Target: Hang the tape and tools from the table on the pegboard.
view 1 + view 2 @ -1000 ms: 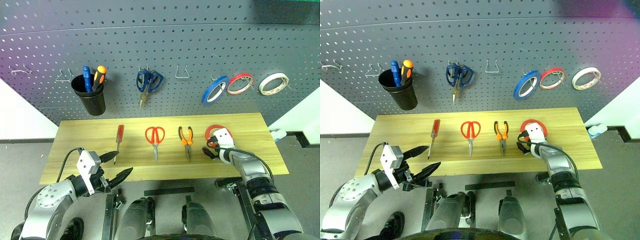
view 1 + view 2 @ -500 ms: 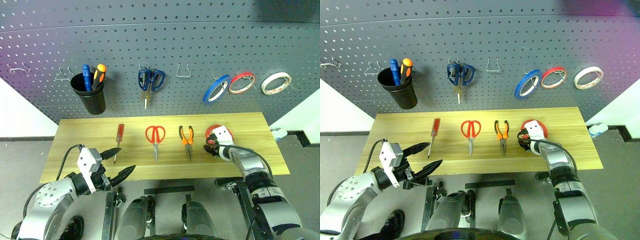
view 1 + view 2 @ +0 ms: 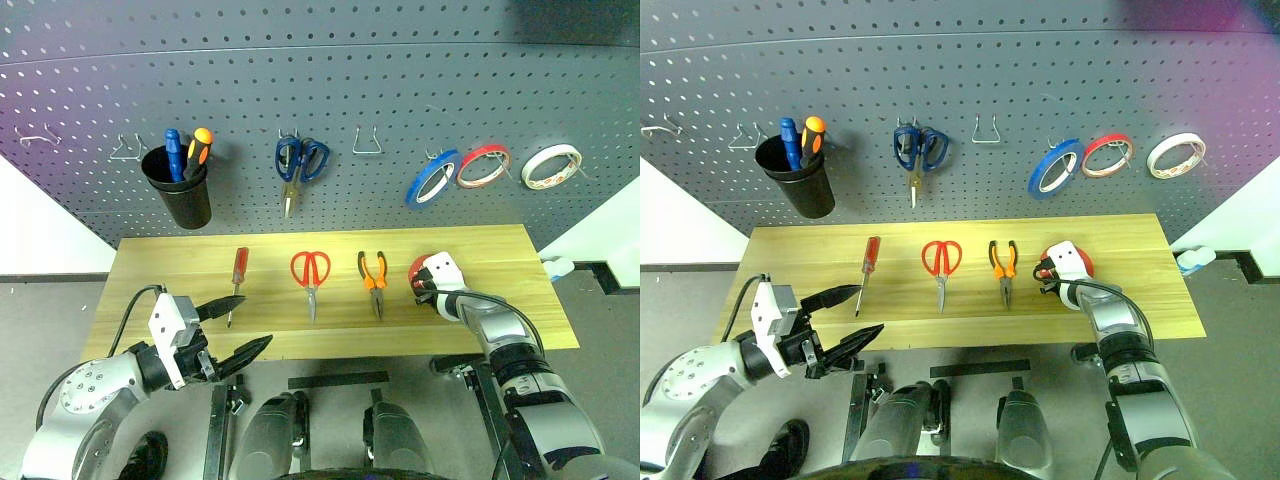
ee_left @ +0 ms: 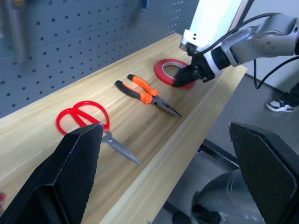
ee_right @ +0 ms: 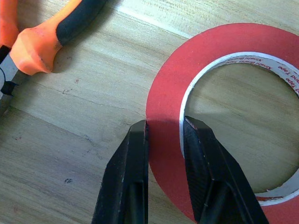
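Pinching the tape (image 5: 224, 56) wall (flat on table (image 3: 300, 330)), right jaws clenched, left jaws spread wide, empty.

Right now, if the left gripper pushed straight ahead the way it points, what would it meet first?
Probably the red-handled scissors lying on the table; they sit nearest ahead of the open left gripper. Depth is hard to judge, so it might pass above them.

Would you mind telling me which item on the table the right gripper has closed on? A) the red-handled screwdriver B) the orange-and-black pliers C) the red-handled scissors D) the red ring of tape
D: in the right wrist view the right gripper has one finger outside and one inside the wall of the red ring of tape, pinching it where it lies on the table, with the pliers lying untouched beside it.
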You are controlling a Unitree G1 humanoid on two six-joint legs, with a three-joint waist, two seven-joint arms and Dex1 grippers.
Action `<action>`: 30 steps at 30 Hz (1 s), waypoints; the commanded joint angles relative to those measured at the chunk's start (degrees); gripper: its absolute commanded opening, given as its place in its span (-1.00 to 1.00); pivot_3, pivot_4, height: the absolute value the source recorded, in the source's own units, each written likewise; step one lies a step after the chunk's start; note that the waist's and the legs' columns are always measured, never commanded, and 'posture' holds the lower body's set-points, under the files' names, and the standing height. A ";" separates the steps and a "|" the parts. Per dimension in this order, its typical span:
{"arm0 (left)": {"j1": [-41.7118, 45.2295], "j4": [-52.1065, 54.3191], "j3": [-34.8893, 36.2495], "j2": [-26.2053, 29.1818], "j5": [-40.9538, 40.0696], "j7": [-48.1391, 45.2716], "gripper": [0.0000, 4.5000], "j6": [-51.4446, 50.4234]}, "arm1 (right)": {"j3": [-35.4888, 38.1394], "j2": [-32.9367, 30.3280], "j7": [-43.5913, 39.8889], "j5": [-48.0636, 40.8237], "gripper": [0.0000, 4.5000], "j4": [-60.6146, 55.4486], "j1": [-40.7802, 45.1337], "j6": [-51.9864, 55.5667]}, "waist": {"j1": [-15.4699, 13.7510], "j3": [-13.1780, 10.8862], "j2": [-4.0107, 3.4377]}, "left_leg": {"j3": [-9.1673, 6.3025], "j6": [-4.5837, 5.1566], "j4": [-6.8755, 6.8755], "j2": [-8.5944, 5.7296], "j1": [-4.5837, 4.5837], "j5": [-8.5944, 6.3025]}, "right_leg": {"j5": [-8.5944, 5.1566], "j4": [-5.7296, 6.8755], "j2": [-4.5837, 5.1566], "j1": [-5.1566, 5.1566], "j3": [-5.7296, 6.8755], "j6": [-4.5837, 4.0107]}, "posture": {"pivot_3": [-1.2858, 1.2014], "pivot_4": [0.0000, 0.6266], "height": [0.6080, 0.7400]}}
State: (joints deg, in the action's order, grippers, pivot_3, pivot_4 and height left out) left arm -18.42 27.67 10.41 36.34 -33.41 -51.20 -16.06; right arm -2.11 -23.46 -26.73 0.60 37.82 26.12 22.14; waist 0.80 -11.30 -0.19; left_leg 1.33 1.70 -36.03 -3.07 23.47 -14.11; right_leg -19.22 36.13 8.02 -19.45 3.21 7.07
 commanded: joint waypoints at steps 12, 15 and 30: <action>3.65 1.77 1.15 1.45 -3.56 -1.61 1.00 -2.24 | 11.68 0.52 -3.44 -12.39 -0.70 -17.50 -14.12 -5.49 | -0.11 0.14 -0.02 | 0.03 -0.06 0.01 0.00 0.04 0.12 | 0.03 0.05 -0.26 0.15 0.03 0.08 | 0.02 -0.66 1.00; 5.22 1.18 0.55 1.03 -4.04 -1.77 1.00 -2.65 | 14.86 1.88 -3.51 -16.62 -0.70 -23.00 -17.22 -5.56 | 0.09 0.25 -0.06 | 0.07 -0.12 -0.01 0.00 0.04 0.16 | 0.09 0.10 -0.30 0.13 0.00 0.18 | 0.01 -0.71 1.00; 13.60 -6.94 -1.40 0.20 -2.20 -5.12 1.00 -0.62 | 22.97 6.87 2.51 -23.10 -0.70 -27.56 -15.85 -15.39 | 0.45 3.73 -0.16 | 0.14 -0.24 -0.07 0.04 -0.03 0.25 | 0.11 0.31 -0.40 0.08 -0.07 0.22 | -0.03 -0.95 1.00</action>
State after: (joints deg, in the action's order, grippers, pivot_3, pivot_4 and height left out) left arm -5.13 20.58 9.06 36.61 -36.03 -55.68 -18.07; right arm 19.74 -16.72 -25.03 -22.12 12.41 8.74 9.07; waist 1.25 -7.57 -0.35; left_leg 1.49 1.46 -36.10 -3.03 23.43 -13.85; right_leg -19.11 36.46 7.62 -19.38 3.12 7.29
